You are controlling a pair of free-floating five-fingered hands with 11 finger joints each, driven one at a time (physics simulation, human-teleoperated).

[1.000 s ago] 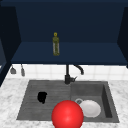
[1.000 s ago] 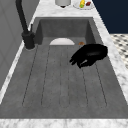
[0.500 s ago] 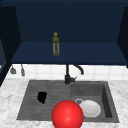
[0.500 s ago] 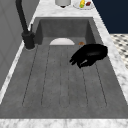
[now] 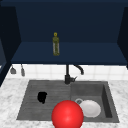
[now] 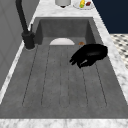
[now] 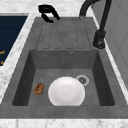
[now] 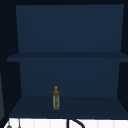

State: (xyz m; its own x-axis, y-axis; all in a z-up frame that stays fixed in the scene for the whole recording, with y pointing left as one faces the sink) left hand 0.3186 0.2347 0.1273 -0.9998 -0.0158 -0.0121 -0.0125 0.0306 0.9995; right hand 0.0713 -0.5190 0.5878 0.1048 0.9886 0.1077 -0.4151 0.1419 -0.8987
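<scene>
Over the ribbed grey draining board (image 5: 35, 100), left of the basin, the black left hand (image 5: 42, 97) hovers with fingers loosely curled, holding nothing; same spot and same pose as 1.0 s and 0.5 s ago, no change. Left side view has that hand (image 6: 88, 55) above the board's grooves, fingertips pointing toward the tall black tap (image 6: 25, 27). Nearest thing: the round white plate (image 5: 90, 108) lying flat on the basin floor, well apart from the hand. Just beside the plate sits a small brown lump (image 7: 39, 88), and the round drain (image 7: 82, 79) touches the plate's far edge. A big glossy red ball (image 5: 67, 115) floats in front of the sink. Surface: dark grey stone sink (image 7: 25, 72) set in a white marbled table (image 5: 8, 100). Room: navy open shelf (image 8: 65, 107) with one olive-green bottle (image 8: 56, 98), white tiles behind the tap.
</scene>
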